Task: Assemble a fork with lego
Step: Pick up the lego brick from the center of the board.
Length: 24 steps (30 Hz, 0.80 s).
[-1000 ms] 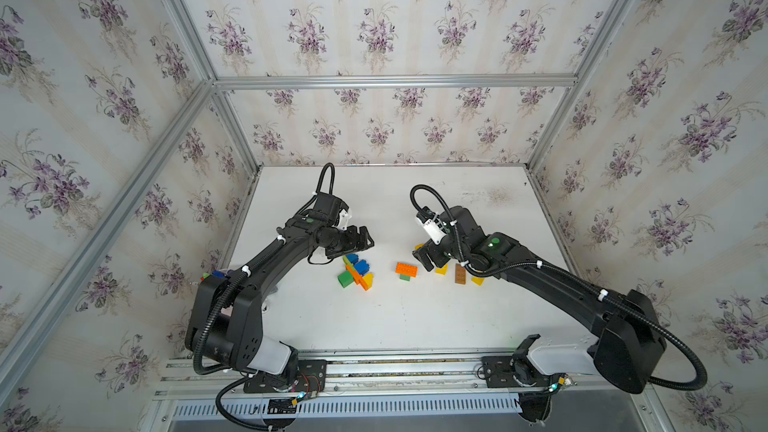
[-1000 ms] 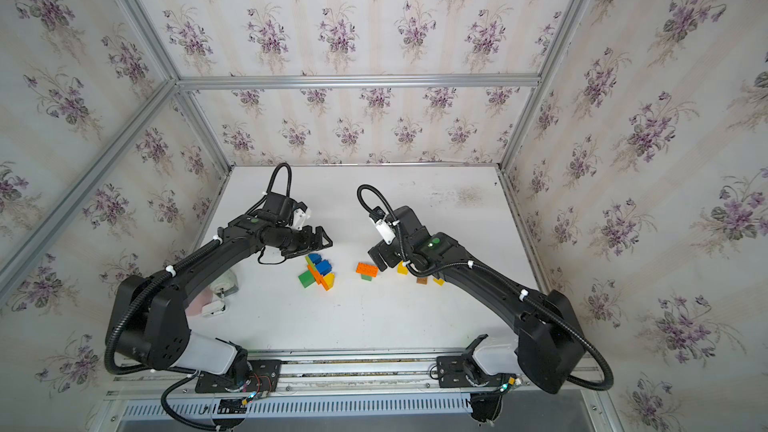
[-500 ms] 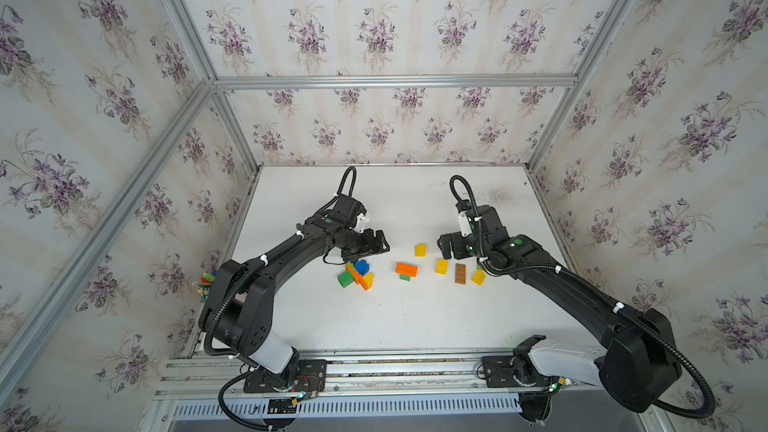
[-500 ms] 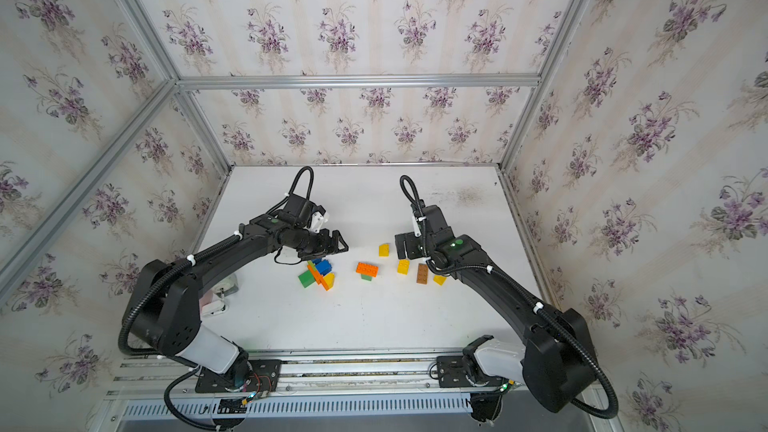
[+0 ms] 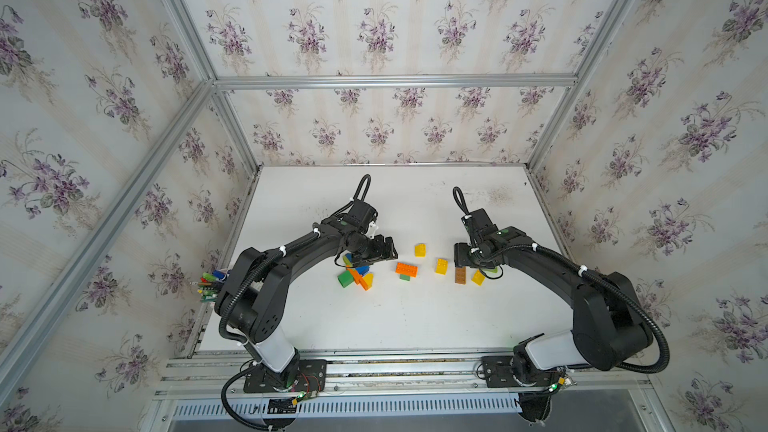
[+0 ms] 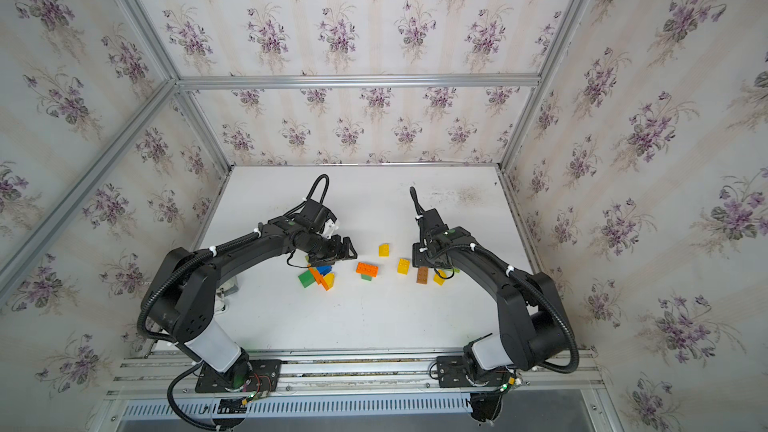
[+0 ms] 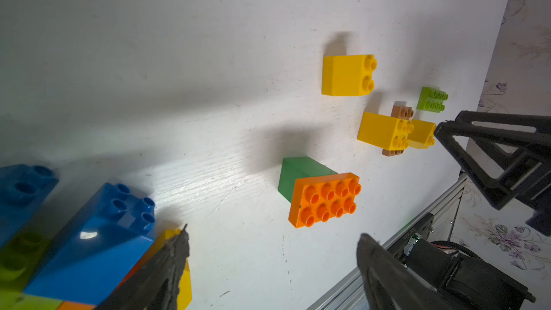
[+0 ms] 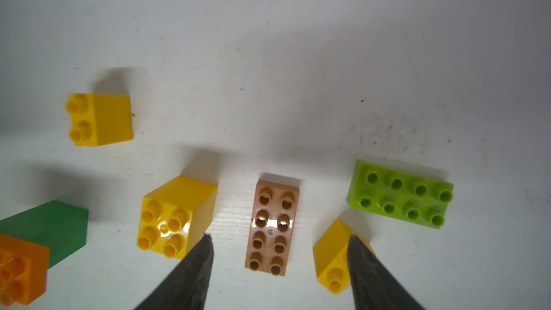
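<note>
The lego lies loose on the white table (image 5: 374, 317). A heap of blue, green, orange and yellow bricks (image 5: 356, 275) sits left of centre, with my left gripper (image 5: 384, 249) just beyond it, open and empty (image 7: 272, 232). An orange brick on a green one (image 5: 406, 270) stands mid-table. To its right are two yellow bricks (image 5: 419, 249) (image 5: 441, 266). My right gripper (image 8: 280, 236) is open and straddles the brown brick (image 8: 272, 225) without touching it. A small yellow brick (image 8: 331, 254) and a lime brick (image 8: 401, 193) lie beside it.
Coloured pens (image 5: 210, 284) stick out at the table's left edge. An aluminium rail (image 5: 374, 363) with both arm bases runs along the front. Papered walls close in the back and sides.
My right gripper has moved right, away from the far yellow brick, to over the brown brick, and its jaws have narrowed. The left gripper has swung right, past the heap.
</note>
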Each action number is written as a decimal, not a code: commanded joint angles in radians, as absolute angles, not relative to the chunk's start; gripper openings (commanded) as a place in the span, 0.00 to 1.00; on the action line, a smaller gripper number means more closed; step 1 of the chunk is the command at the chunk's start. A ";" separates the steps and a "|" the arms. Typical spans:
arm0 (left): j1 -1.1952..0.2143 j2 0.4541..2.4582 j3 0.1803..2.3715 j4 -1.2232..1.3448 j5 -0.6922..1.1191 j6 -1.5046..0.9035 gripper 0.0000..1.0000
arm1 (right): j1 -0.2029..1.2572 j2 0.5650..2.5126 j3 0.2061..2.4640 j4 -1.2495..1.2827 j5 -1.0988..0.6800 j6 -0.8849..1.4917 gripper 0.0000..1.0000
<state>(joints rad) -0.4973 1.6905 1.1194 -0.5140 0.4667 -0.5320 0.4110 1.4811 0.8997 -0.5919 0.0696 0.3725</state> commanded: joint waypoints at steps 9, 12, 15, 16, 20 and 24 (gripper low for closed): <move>-0.499 1.710 1.124 -0.491 0.462 -0.547 0.90 | 0.410 1.627 0.959 -0.576 0.080 0.418 0.61; -0.499 1.715 1.124 -0.488 0.463 -0.548 0.90 | 0.411 1.656 0.975 -0.585 0.079 0.420 0.59; -0.498 1.717 1.126 -0.488 0.465 -0.546 0.90 | 0.410 1.672 0.977 -0.591 0.068 0.431 0.55; -0.499 1.718 1.125 -0.487 0.467 -0.547 0.90 | 0.410 1.677 0.975 -0.591 0.065 0.436 0.54; -0.498 1.723 1.123 -0.486 0.475 -0.546 0.89 | 0.410 1.697 0.966 -0.597 0.065 0.446 0.50; -0.497 1.722 1.121 -0.482 0.479 -0.547 0.89 | 0.411 1.703 0.961 -0.596 0.058 0.457 0.48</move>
<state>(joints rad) -0.4976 1.7233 1.1187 -0.4973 0.4744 -0.5388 0.4095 1.6974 0.9642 -0.5854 0.0612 0.4267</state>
